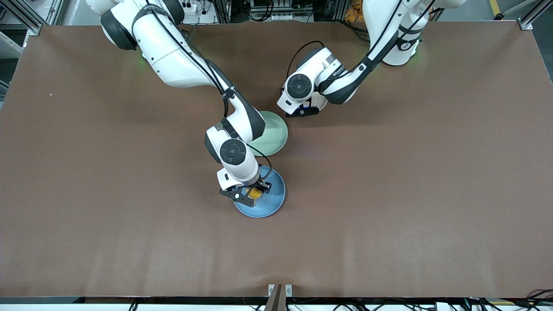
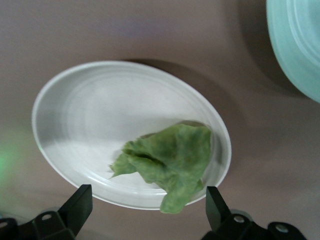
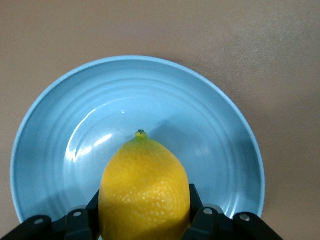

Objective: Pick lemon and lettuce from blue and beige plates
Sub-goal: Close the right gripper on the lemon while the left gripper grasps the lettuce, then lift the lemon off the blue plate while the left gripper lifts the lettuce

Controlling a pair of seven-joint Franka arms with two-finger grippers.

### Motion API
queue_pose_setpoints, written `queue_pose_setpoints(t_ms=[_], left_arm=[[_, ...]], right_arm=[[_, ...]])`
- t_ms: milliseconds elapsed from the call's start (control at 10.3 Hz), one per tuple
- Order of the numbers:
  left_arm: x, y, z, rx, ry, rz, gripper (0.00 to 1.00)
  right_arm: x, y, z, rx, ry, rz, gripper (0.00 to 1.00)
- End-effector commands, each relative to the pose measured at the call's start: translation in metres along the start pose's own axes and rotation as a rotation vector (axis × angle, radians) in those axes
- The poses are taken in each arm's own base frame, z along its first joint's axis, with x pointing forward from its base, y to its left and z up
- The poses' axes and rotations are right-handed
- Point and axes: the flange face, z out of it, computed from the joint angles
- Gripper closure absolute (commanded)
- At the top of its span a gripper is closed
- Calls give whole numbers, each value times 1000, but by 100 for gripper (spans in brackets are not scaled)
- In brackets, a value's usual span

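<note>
My right gripper (image 1: pixel 252 194) is shut on the yellow lemon (image 3: pixel 145 192), with a finger against each side of it, over the blue plate (image 3: pixel 210 120). In the front view a bit of the lemon (image 1: pixel 255 195) shows on the blue plate (image 1: pixel 274 196); I cannot tell whether it is lifted. My left gripper (image 2: pixel 146 210) is open over the edge of the beige plate (image 2: pixel 90 115), and its fingers (image 2: pixel 77 206) are apart. The wrinkled green lettuce (image 2: pixel 170 160) lies on that plate between the spread fingers. In the front view my left gripper (image 1: pixel 302 111) hides the lettuce and most of the beige plate.
A pale mint-green plate (image 1: pixel 273 134) lies between the two task plates, partly under my right arm; it also shows in the left wrist view (image 2: pixel 300 45). The brown table (image 1: pixel 410 172) stretches wide toward both ends.
</note>
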Motion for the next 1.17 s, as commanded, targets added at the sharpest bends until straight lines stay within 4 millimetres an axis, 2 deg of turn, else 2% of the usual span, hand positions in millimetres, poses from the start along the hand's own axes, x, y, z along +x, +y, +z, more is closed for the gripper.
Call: queue_pose_setpoints(t_ms=[0,97,291,485,583,777,1068], left_arm=[[6,8,11,-30,-23,-36,0],[8,8,16,-30,-28,-36,0],[12,10,23,-38,-28,-36,0],[12,11,31,-27,-38,-34,0],[12,11,34,-23,-40,-33,0],[14,11,43,-11,-52,-28,0],[12,12,47,-4,-57,-26,0]], right_arm=[[7,-1,-22,4,6,22,61],[10,2,-40,-18,-7,23,61],[26,18,-96,-37,-37,9,61],[44,54,-141,-89,-85,-62,62],[53,75,-161,-92,-90,-87,62],[65,132,-190,-102,-103,-169,59],[88,230,-211,-118,-132,-294,59]])
